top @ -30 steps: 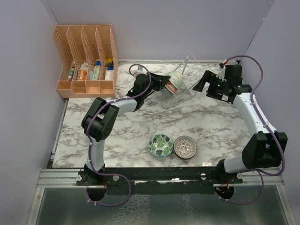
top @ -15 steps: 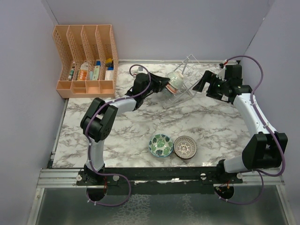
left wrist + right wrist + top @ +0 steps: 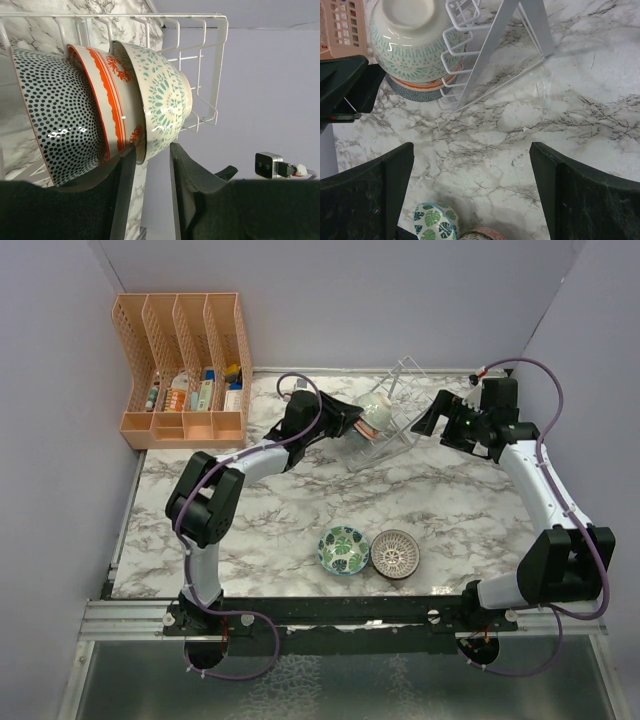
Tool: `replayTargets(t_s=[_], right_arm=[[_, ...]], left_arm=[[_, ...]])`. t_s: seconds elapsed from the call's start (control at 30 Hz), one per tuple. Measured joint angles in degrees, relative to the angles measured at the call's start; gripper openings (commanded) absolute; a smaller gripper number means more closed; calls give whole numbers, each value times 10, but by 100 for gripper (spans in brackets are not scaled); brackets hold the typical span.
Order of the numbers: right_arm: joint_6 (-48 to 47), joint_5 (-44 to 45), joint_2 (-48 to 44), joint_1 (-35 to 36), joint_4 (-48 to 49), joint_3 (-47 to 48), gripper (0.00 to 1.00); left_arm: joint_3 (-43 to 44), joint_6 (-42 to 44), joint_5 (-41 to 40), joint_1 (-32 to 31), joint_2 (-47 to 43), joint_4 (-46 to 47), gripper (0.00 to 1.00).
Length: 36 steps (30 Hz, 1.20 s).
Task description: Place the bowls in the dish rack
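The white wire dish rack [image 3: 401, 378] stands at the back of the marble table and holds three bowls side by side. In the left wrist view these are a black-dotted bowl [image 3: 55, 110], an orange-striped bowl [image 3: 112, 100] and a cream bowl with teal pattern [image 3: 165, 95]. My left gripper [image 3: 352, 426] is at the rack's left end, its jaws parted [image 3: 152, 152] on either side of the cream bowl's rim with a gap showing. A teal-green leaf bowl [image 3: 343, 549] and a brown-grey lattice bowl [image 3: 396, 553] sit on the table near the front. My right gripper [image 3: 428, 418] hovers right of the rack, wide open [image 3: 470, 150] and holding nothing.
An orange slotted organizer [image 3: 185, 360] with small items stands at the back left corner. Purple walls close in the left, back and right. The rack's slanted strut [image 3: 495, 45] faces my right gripper.
My left gripper's jaws have spread apart off the cream teal-patterned bowl, which stays in the rack. The left arm has shifted slightly. The right arm has not moved.
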Motion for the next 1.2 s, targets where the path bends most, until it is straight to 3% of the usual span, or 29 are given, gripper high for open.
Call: replayTargets(t_s=[0.07,0.23,0.3,0.47,0.7,0.97,1.07,1.2], right_arm=[[0,0,-2,0,0,-1,99],[0,-1,-5,0,0,-2,99],[0,-2,-5,0,0,-2,100],[0,-4,-7,0,0,-2,100],[0,-5,-13,0,0,-2,99],[0,-5,-13,0,0,-2,100],[0,-5,-13,0,0,-2,100],[0,-4,-13,0,0,-2,100]], left_arm=[[0,8,0,1,-7,-13,43],[0,25,1,4,-23,-39,46],[0,30,1,5,-28,-44,54],[0,45,3,6,-44,-57,56],[18,134,28,6,-112,-164,98],[-5,304,92,5,-267,-315,99],[-36,364,109,-4,-309,-371,93],[-64,456,77,-81,-329,-470,90]])
